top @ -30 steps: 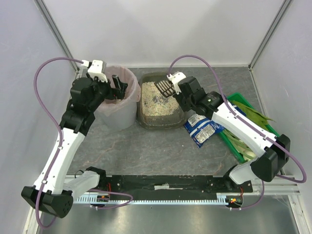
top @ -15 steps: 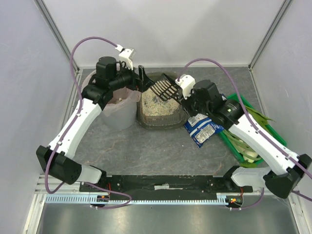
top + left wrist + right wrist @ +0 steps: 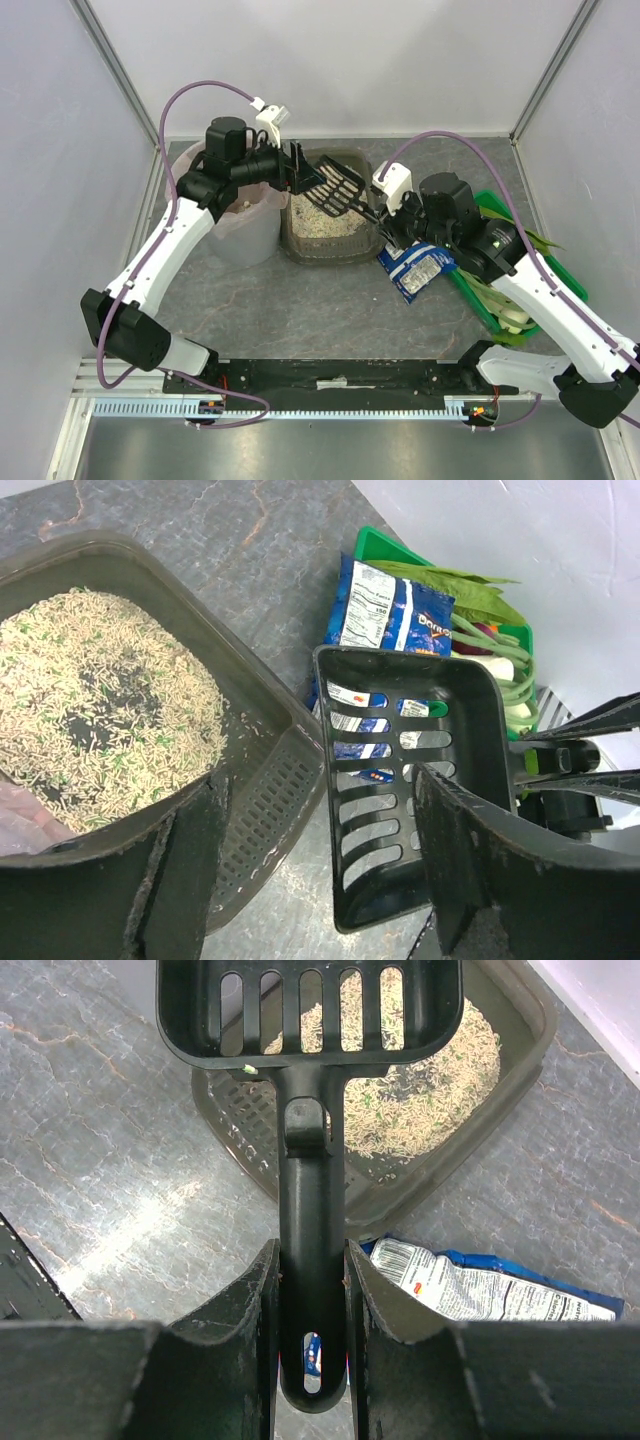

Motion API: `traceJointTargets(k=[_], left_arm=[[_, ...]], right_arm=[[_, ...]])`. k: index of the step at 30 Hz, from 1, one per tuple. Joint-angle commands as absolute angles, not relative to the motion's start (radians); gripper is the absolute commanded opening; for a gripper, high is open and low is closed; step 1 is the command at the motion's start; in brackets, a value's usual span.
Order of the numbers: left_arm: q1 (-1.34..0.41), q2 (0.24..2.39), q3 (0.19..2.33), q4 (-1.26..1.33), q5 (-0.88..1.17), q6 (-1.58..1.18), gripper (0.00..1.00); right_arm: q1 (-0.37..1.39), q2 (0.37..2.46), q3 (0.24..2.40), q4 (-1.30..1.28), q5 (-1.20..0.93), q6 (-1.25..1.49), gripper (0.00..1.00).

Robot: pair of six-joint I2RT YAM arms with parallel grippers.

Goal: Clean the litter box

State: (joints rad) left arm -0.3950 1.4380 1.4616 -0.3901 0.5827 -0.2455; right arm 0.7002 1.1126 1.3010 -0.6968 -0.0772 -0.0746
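Change: left fingers (image 3: 470,870) away from pink-lined bin (image 3: 243,238), now above litter box (image 3: 330,256), closing around scoop (image 3: 335,186) head. Right fingers (image 3: 230,1340) clenched on scoop handle. Scoop looks empty: ready for next dig.

**Robot laboratory test cell.** Plain white panels (image 3: 400,60) set in aluminium posts (image 3: 112,62) enclose a grey marbled tabletop (image 3: 300,310). A left arm (image 3: 160,250) and a right arm (image 3: 545,295) are bolted to a black base plate (image 3: 340,372) at its near edge, and purple cables (image 3: 200,86) loop above.

I am reading part of a Doritos logo on the blue snack bag (image 3: 385,610) lying toward the worktop's (image 3: 290,540) right edge. Its white nutrition panel is showing 150, and the finer print is blurring.
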Motion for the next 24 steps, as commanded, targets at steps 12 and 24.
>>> traceJointTargets(k=[12,24], left_arm=[[-0.397,1.424,1.408,-0.339,0.637,-0.321,0.06],[-0.311,1.436,1.307,-0.125,0.882,-0.647,0.02]], right_arm=[[0.696,1.111,1.336,-0.646,-0.109,-0.109,0.19],[0.696,0.815,1.083,-0.315,-0.049,0.023,0.92]])
